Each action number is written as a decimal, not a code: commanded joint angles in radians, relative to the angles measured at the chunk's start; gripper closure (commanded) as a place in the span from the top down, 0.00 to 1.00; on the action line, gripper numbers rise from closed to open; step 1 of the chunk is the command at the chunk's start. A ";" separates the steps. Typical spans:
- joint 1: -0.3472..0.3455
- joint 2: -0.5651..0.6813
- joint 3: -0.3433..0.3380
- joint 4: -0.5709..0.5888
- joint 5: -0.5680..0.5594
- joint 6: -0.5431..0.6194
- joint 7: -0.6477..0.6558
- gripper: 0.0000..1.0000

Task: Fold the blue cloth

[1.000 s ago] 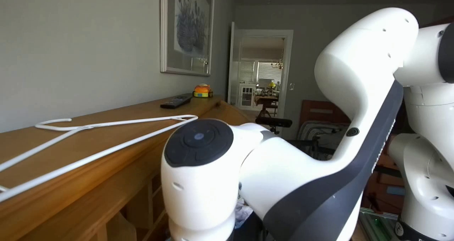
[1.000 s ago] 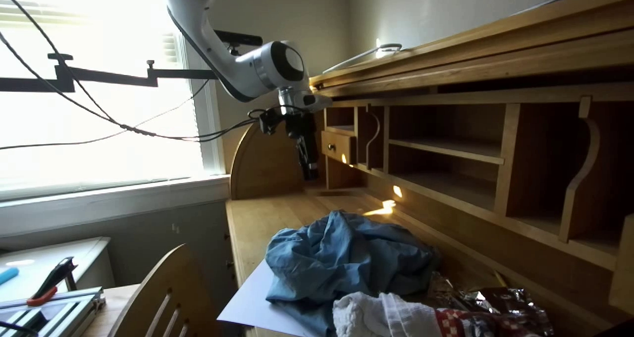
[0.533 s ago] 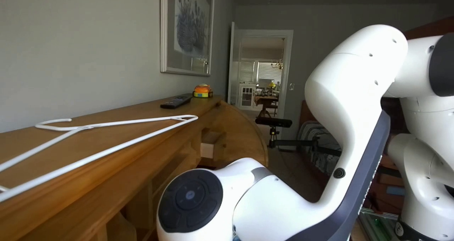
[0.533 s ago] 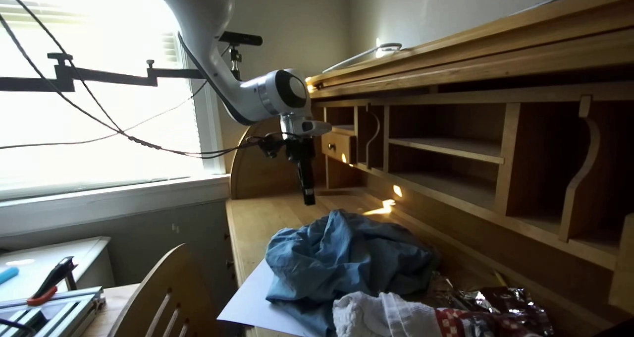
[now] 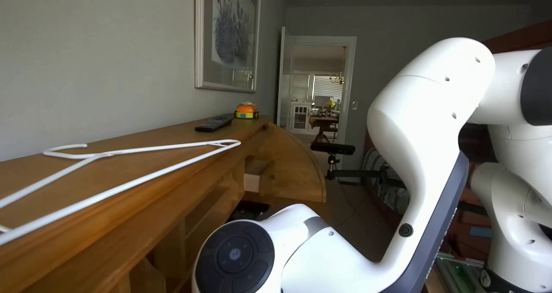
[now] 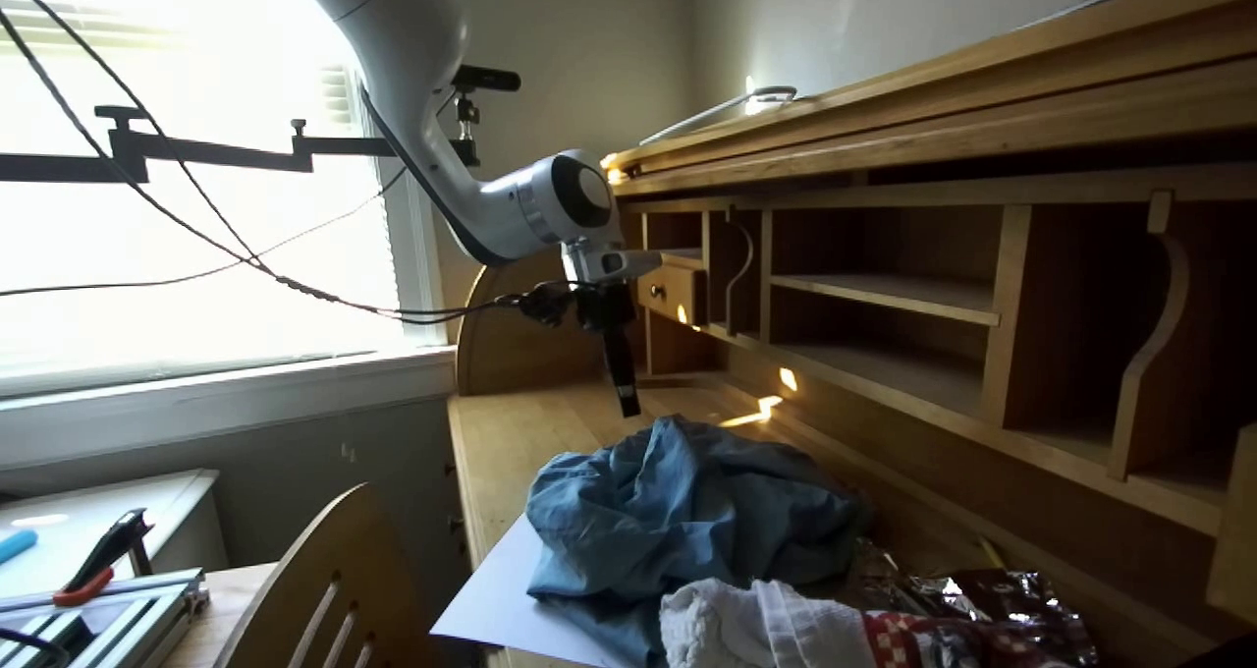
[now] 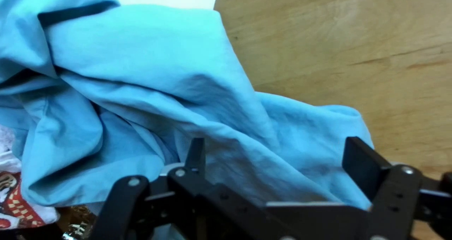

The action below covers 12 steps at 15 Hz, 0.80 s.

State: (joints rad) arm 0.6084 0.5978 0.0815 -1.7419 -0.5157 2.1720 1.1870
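The blue cloth lies crumpled in a heap on the wooden desk in an exterior view. In the wrist view the cloth fills the left and middle, with loose folds running under the jaws. My gripper points down just above the far edge of the heap. In the wrist view the gripper has its fingers wide apart with nothing held between them, and cloth shows below the gap. Whether the fingertips touch the cloth I cannot tell. In an exterior view the gripper and the cloth are out of the frame.
White paper lies partly under the cloth. A white and red towel and crinkled foil lie beside it. A shelf unit lines the desk's back. A chair stands in front. A white hanger lies on top.
The arm has come down, lowering the gripper from well above the desk to near the cloth. Lately it has also shifted slightly toward the shelf side. The cloth has not moved.
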 commanded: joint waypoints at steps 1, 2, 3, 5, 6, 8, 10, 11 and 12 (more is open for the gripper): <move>0.038 0.025 -0.042 0.032 -0.070 0.046 0.069 1.00; 0.041 0.035 -0.049 0.042 -0.082 0.045 0.072 1.00; 0.046 0.043 -0.055 0.048 -0.096 0.045 0.079 1.00; 0.048 0.058 -0.060 0.058 -0.114 0.048 0.082 1.00; 0.048 0.066 -0.062 0.064 -0.118 0.050 0.083 1.00; 0.054 0.086 -0.066 0.082 -0.131 0.051 0.092 1.00; 0.058 0.103 -0.064 0.102 -0.139 0.058 0.096 1.00; 0.062 0.112 -0.065 0.114 -0.141 0.061 0.098 1.00; 0.065 0.120 -0.067 0.125 -0.140 0.064 0.099 1.00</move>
State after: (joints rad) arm 0.6518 0.6730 0.0299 -1.6738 -0.6215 2.2192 1.2516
